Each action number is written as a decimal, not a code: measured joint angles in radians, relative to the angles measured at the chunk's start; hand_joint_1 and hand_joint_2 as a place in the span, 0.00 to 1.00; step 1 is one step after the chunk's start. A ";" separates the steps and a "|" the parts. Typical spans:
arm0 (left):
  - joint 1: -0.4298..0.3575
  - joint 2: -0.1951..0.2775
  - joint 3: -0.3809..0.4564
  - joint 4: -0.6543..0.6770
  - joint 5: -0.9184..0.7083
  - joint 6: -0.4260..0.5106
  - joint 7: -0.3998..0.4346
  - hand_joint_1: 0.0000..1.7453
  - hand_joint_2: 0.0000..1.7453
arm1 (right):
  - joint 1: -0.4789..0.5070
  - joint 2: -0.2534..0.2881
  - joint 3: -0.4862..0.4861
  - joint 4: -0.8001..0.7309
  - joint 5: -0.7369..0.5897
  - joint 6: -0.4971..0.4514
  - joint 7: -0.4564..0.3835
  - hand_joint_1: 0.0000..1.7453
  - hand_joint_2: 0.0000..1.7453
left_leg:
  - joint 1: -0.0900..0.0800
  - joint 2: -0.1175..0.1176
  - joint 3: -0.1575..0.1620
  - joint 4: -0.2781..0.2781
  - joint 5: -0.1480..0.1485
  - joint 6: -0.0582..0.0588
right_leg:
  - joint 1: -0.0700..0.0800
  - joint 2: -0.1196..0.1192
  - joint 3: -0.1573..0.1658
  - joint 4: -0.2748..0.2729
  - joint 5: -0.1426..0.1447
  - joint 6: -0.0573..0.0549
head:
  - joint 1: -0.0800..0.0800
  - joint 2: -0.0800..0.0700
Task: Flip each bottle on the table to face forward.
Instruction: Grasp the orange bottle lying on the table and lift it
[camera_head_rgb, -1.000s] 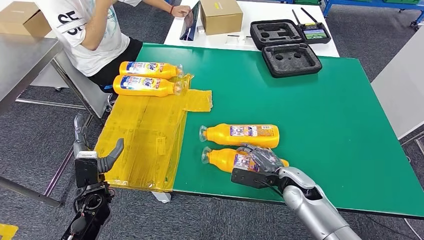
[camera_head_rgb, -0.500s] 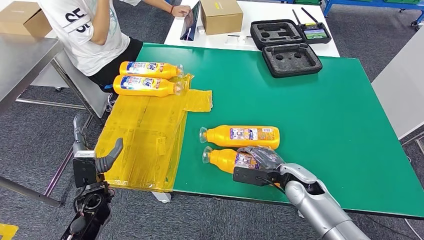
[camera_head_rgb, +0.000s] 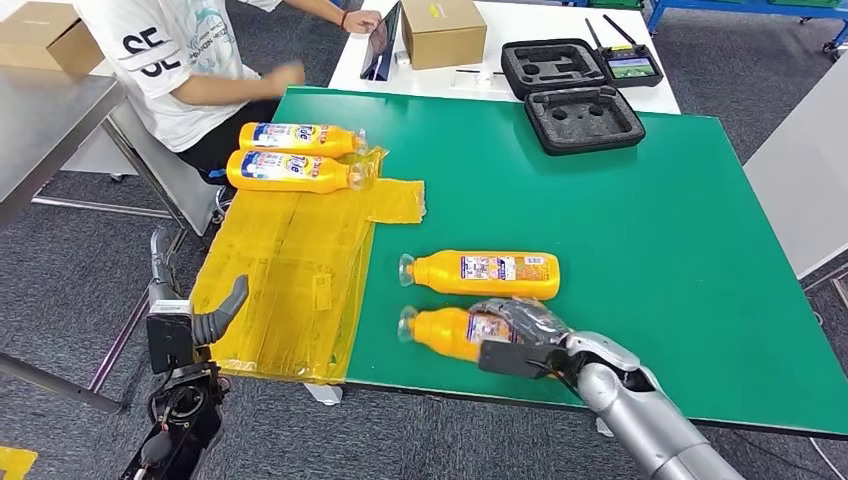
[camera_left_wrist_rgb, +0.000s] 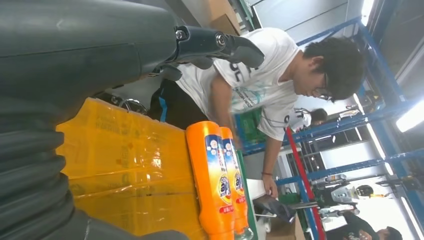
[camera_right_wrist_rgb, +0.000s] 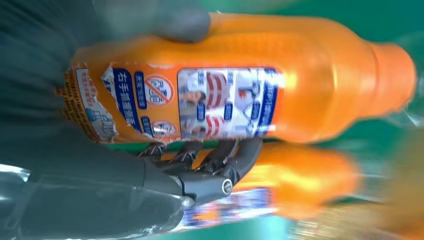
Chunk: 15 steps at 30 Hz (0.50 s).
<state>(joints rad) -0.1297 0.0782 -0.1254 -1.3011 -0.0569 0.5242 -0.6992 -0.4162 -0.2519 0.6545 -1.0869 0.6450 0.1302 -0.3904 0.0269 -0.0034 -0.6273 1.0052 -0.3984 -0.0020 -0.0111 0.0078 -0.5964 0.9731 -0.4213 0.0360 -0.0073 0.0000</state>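
A: Near edge of the green table: the right hand is wrapped around the near orange bottle, thumb on one side, dark fingers on the other, clamped on its labelled body. The back label with small print faces the wrist camera.

B: And the second orange bottle?

A: It lies on its side just beyond the held one, cap toward the yellow sheet, small-print label up. It sits right beside the hand's fingers; whether they touch I cannot tell.

B: The far pair of bottles?

A: Side by side on the far end of the yellow sheet, blue-and-white front labels up, caps pointing the same way. A seated person in a white T-shirt is just behind them, one forearm reaching over that corner.

B: Left hand?

A: Off the table, beside the sheet's near corner, thumb apart from the fingers, holding nothing.

B: Other items?

A: An open black foam-lined case at the far edge; a cardboard box and a tablet on the white table behind.
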 joint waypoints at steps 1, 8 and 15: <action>-0.003 -0.001 0.000 0.000 0.003 -0.006 0.000 0.00 1.00 | 0.012 0.009 -0.010 -0.008 -0.052 -0.005 -0.063 1.00 1.00 | 0.000 0.000 0.000 0.000 0.000 0.000 | 0.000 0.000 0.000 0.000 0.000 0.000 | 0.000 0.000; -0.003 -0.016 -0.001 -0.011 0.027 -0.037 -0.001 0.00 1.00 | 0.108 0.138 -0.115 -0.122 -0.283 -0.031 -0.241 1.00 1.00 | 0.000 0.000 -0.001 -0.001 0.000 -0.001 | 0.000 0.001 -0.002 0.000 0.000 0.000 | -0.001 0.000; 0.012 -0.018 -0.002 -0.057 0.104 -0.125 0.008 0.00 1.00 | 0.146 0.238 -0.203 -0.193 -0.396 -0.060 -0.287 1.00 1.00 | 0.000 0.000 -0.003 -0.001 -0.001 -0.001 | 0.000 0.001 -0.003 0.000 0.000 0.000 | 0.000 0.000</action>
<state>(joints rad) -0.1172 0.0603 -0.1271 -1.3577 0.0471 0.3990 -0.6915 -0.2702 -0.0140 0.4511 -1.2801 0.2487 0.0698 -0.6769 0.0269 -0.0035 -0.6301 1.0045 -0.3989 -0.0028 -0.0113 0.0086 -0.5994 0.9733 -0.4218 0.0356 -0.0077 0.0000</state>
